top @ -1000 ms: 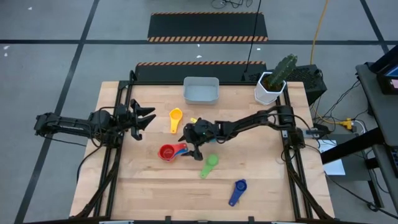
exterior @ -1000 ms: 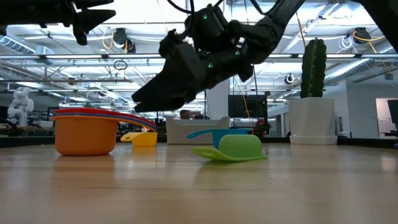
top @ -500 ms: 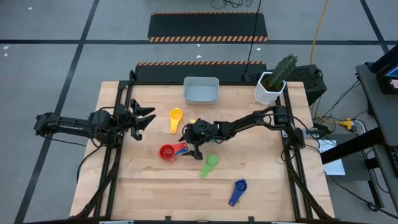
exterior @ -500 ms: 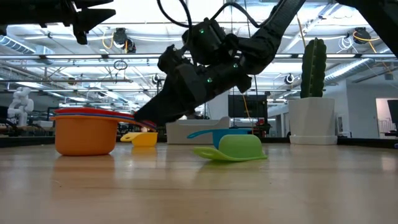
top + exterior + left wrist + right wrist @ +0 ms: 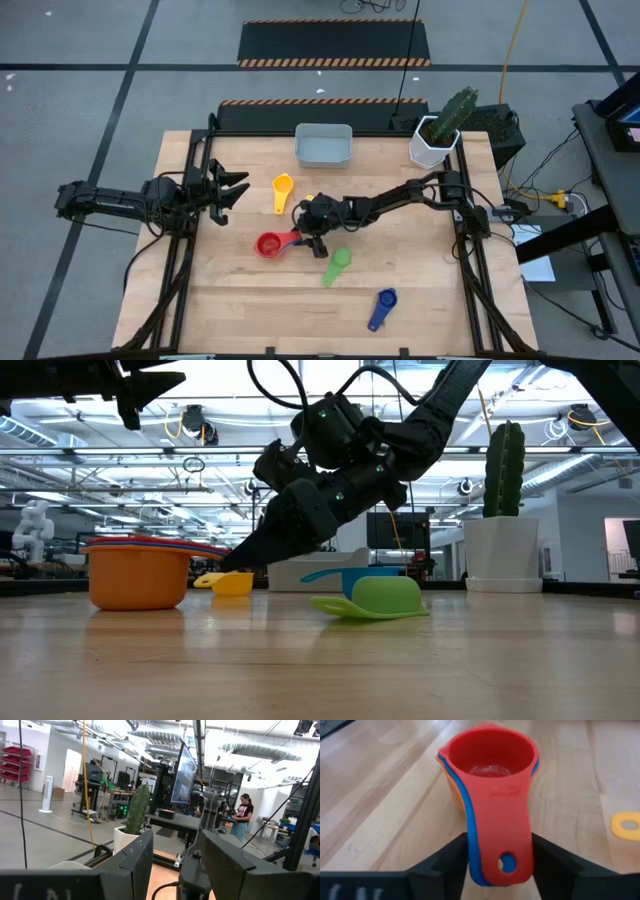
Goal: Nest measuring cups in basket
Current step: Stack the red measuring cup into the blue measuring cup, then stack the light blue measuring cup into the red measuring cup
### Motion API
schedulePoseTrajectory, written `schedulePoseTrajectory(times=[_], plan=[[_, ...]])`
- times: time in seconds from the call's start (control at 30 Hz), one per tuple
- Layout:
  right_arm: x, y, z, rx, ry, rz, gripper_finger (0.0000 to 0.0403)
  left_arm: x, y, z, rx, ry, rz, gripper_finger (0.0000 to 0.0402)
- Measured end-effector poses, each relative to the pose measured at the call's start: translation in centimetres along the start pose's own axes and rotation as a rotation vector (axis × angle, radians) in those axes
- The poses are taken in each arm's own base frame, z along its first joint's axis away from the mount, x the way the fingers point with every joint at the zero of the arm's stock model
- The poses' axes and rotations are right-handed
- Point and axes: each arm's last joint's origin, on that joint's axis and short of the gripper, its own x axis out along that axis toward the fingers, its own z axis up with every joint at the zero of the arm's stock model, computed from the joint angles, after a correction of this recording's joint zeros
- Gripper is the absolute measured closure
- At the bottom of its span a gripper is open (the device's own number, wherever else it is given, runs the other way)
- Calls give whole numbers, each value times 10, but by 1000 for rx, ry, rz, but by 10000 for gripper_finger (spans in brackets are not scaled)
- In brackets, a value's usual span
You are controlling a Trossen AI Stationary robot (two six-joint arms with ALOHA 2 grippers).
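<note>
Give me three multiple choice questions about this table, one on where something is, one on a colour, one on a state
1. Where is the basket? A far edge of the table B under the left arm C beside the blue cup
2. Which cup tops the nested stack? A green B red C yellow
3. The right tool is A straddling the stack's handles B raised and idle C inside the basket

Answers: 1 A, the high view shows it by the far edge. 2 B, red sits innermost. 3 A, its fingers flank the handles.
</note>
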Motion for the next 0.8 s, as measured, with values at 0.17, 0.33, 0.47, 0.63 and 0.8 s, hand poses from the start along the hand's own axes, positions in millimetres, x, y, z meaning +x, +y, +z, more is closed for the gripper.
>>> schedulePoseTrajectory(times=[0.17,0.33,0.47,0.63,0.8], plan=[[0,0,1,-2,-7,0,257,0,0,0,-1,-2,0,238],[0,0,1,5,-11,-1,253,0,0,0,-2,-2,0,238],[-4,1,5,19,0,0,227,0,0,1,-5,-4,-1,238],[-20,1,18,55,41,-19,188,0,-1,1,-14,-13,-9,238],[-49,2,32,80,162,-171,159,0,-2,3,-29,-25,-50,238]])
